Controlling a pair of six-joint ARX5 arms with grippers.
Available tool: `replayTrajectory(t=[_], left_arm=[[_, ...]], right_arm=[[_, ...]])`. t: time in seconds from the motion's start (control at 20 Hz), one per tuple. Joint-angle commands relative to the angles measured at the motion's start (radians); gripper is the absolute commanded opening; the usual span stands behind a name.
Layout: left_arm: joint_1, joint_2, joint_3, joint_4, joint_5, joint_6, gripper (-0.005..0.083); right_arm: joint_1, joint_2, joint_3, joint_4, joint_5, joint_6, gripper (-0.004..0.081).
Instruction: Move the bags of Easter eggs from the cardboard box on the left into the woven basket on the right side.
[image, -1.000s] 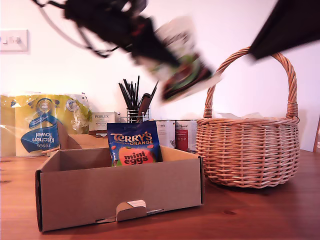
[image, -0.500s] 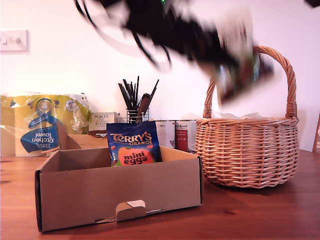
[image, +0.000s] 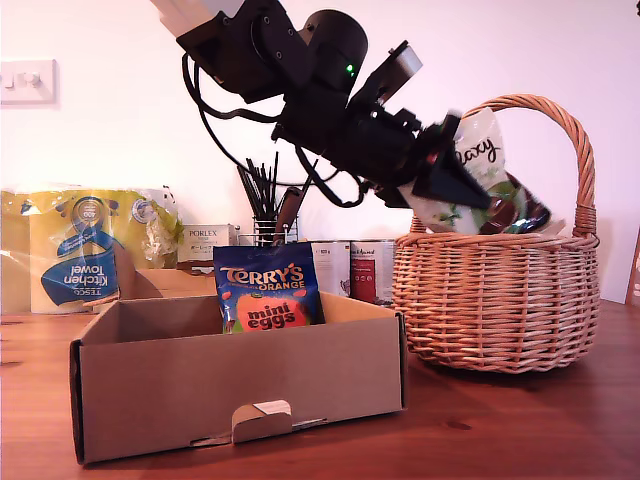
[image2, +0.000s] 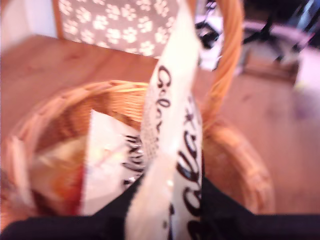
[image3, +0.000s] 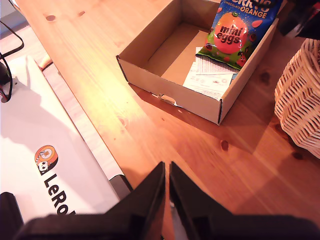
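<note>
While my first gripper (image: 455, 185) clamps one Galaxy bag (image: 478, 178) above the woven basket (image: 495, 305), a second white bag (image2: 107, 160) already lies inside; one Terry's bag (image: 268, 287) stands in the cardboard box (image: 240, 385); my second gripper (image3: 166, 187) hangs closed over the table (image3: 95, 85).

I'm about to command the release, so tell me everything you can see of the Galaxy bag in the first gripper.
The Galaxy bag is a glossy white pouch with dark script lettering and green-brown artwork at its lower end. My first gripper is shut on it, holding it tilted under the handle of the woven basket, just above the rim. The first wrist view shows it edge-on above another white pouch already lying inside.
</note>
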Motion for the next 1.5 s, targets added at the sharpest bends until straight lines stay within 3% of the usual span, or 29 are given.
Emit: replayTrajectory(t=[0.0,0.25,0.35,0.5,0.6,0.85,1.15,1.3,1.45], left_arm=[[-0.006,0.005,-0.006,-0.006,0.008,-0.058,-0.0021],[-0.036,0.005,-0.006,-0.014,-0.004,-0.137,0.002],[-0.054,0.005,-0.006,-0.004,-0.028,-0.154,0.0147],[-0.072,0.005,-0.006,0.011,-0.093,-0.151,0.0407],[-0.074,0.005,-0.005,0.017,-0.121,-0.138,0.0464],[-0.062,0.005,0.022,0.025,-0.252,-0.055,0.0464],[-0.035,-0.001,0.064,0.009,-0.32,-0.011,0.0454],[-0.033,-0.012,0.09,-0.073,-0.366,0.088,0.0367],[-0.033,-0.051,0.092,-0.172,-0.386,0.111,0.0234]], right_arm=[[-0.003,-0.004,0.007,0.002,0.001,-0.004,-0.0012],[-0.003,-0.004,0.007,0.004,0.0,-0.006,-0.0012],[-0.003,-0.004,0.007,0.003,0.0,-0.006,-0.0012],[-0.003,-0.004,0.007,0.003,0.0,-0.006,-0.0012],[-0.003,-0.004,0.007,0.003,0.0,-0.006,-0.0012],[-0.003,-0.004,0.007,0.003,-0.001,-0.006,-0.0012],[-0.002,-0.004,0.007,0.004,-0.002,-0.006,-0.0012],[-0.002,-0.004,0.007,0.006,-0.002,-0.006,-0.0012],[-0.002,-0.004,0.007,0.018,-0.004,-0.006,-0.0012]])
